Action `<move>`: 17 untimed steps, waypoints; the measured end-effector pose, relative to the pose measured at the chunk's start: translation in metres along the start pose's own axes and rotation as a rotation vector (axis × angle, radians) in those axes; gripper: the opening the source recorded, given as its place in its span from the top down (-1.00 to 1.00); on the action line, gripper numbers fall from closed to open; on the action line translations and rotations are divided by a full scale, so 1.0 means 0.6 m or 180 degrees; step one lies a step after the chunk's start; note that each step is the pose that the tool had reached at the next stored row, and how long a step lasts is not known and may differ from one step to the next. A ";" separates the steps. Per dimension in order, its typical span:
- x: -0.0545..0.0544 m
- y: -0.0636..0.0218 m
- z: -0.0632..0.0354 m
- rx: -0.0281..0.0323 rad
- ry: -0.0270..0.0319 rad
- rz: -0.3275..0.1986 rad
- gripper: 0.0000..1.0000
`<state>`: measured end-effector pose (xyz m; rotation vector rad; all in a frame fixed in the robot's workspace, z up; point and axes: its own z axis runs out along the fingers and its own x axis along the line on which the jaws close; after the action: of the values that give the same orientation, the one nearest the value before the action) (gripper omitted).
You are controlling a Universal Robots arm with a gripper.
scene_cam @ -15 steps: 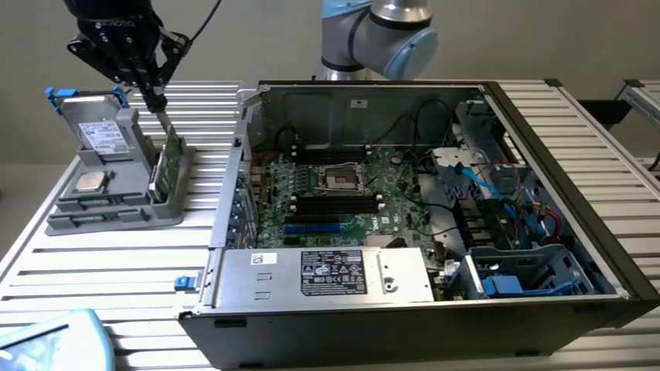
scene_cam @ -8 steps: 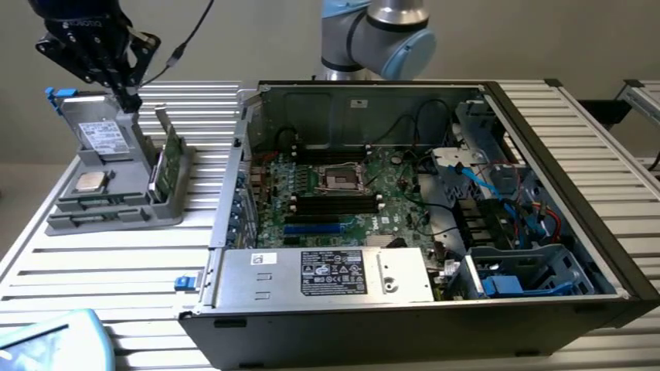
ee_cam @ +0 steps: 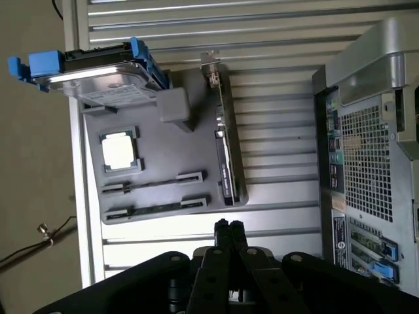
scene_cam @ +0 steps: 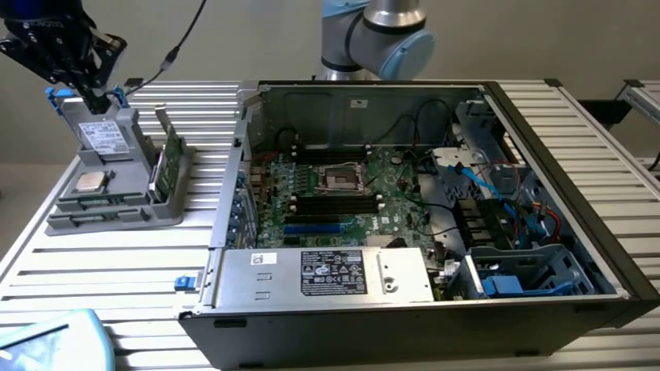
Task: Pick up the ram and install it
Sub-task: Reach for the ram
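Observation:
Two ram sticks [ee_cam: 154, 181] stand on edge in the slots of a grey holder tray [ee_cam: 170, 147]; in the exterior view the ram [scene_cam: 91, 204] sits at the near end of that tray [scene_cam: 113, 220]. My gripper [scene_cam: 98, 99] hangs by the tray's near end, close to the ram, at the exterior view's left. In the wrist view the gripper [ee_cam: 229, 227] has its fingers pressed together with nothing between them, off the tray's edge near the ram. The open computer case [scene_cam: 577, 255] shows the motherboard with its black slots [scene_cam: 332, 204].
The tray also carries a hard drive in a blue frame [ee_cam: 98, 72], a processor chip [ee_cam: 120, 152] and a broader green card with a metal bracket [scene_cam: 166, 162]. The case's power supply [scene_cam: 330, 272] and cables [scene_cam: 495, 185] crowd its near and right parts.

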<state>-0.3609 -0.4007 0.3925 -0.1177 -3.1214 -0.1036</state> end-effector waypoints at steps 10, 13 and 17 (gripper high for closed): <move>0.063 -0.010 0.003 0.0010 0.0140 0.0010 0.79; 0.068 -0.017 0.004 0.0013 0.0178 0.0012 0.79; 0.068 -0.036 0.006 0.0016 0.0212 0.0014 0.79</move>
<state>-0.4031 -0.4189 0.3880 -0.1184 -3.0547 -0.0976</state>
